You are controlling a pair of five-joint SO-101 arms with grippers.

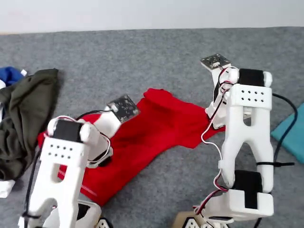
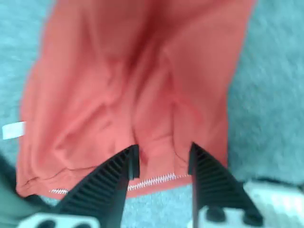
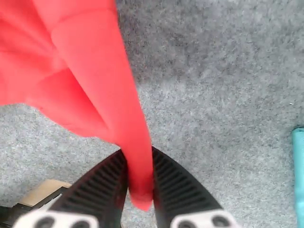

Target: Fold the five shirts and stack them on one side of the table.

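Our right gripper (image 3: 138,159) is clamped on a narrow fold at the edge of the red shirt (image 1: 156,126), with the cloth pinched flat between its jaws. Our left gripper (image 2: 161,159) has its jaws apart, straddling the stitched hem at the shirt's other end without pinching it. On the high view the red shirt lies spread at the centre of the desk (image 1: 142,52). It runs from about 8 o'clock, under the left arm, up to 2 o'clock by the right arm.

We judge the step in hand to be the 1st fold of this shirt. To do it well, we would close the left gripper on the hem with a deep bite, so that each end is held before anything is carried over. Then the 2 ends should travel together, taut enough to pull out the wrinkles in the middle, and land edge on edge. A thin pinch like the right one may slip, so we would go slowly.

No bin is at work; the desk itself carries the rest. An olive shirt (image 1: 26,114) is heaped at 9 o'clock, with a blue cloth (image 1: 9,75) beside it at 10 o'clock. A teal shirt (image 1: 292,133) lies at the 3 o'clock edge.
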